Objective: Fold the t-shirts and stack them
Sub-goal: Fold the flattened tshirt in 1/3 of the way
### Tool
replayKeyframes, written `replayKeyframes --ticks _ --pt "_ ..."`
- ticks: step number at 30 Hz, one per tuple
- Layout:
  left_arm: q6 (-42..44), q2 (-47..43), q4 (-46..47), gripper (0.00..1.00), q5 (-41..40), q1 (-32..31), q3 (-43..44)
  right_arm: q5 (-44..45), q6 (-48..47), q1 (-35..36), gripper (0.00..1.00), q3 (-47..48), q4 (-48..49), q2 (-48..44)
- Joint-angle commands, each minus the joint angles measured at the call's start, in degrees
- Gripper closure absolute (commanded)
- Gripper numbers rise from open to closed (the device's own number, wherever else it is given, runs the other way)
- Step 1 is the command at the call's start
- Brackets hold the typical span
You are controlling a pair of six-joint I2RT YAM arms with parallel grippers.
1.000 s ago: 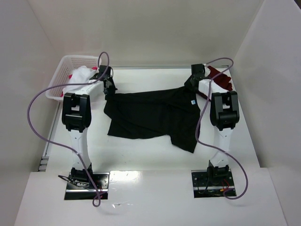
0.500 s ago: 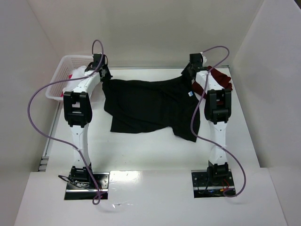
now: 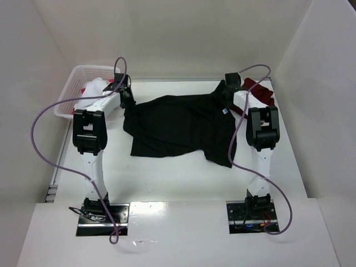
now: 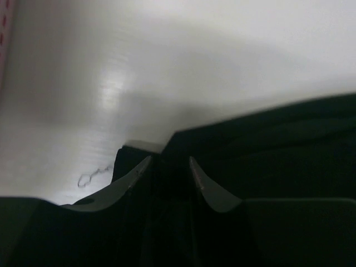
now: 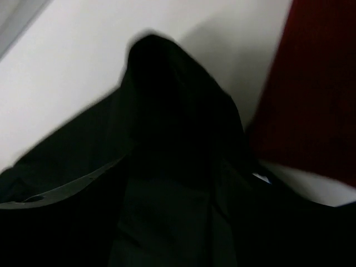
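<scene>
We judge the black t-shirt (image 3: 178, 125) soft, light and floppy, best pinched at its far corners — left gripper (image 4: 168, 164) narrowly parted there, right gripper (image 3: 229, 90) widely parted.

We read no words, numbers or brand marks anywhere. The only label we find is a small blue-and-white tag (image 3: 225, 110) near the far right corner of the black t-shirt (image 3: 178, 125), its print too small to make out.
</scene>
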Motion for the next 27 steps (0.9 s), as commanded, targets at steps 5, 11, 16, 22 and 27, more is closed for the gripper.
replayKeyframes --ticks 5,11,16,22,27 --pt "-0.9 -8.7 4.6 0.37 -0.5 -0.4 -8.8 -3.8 0.4 -0.4 0.26 -14.9 8.1 -12.1" --pt "-1.5 -9.9 4.6 0.27 -2.9 -0.4 -12.1 -6.6 -0.1 2.1 0.28 -16.2 7.6 -12.1" --pt "-1.5 -9.4 5.2 0.28 -4.3 -0.4 -12.7 -5.2 -0.1 3.9 0.34 -15.0 6.4 -10.0" --pt "-1.5 -9.4 5.8 0.29 -4.3 -0.4 -13.9 -5.2 0.4 4.4 0.43 -14.4 4.9 -8.5" --pt "-2.5 -11.3 5.8 0.24 -3.7 -0.4 -14.7 -2.8 0.4 5.0 0.43 -15.0 2.7 -7.9"
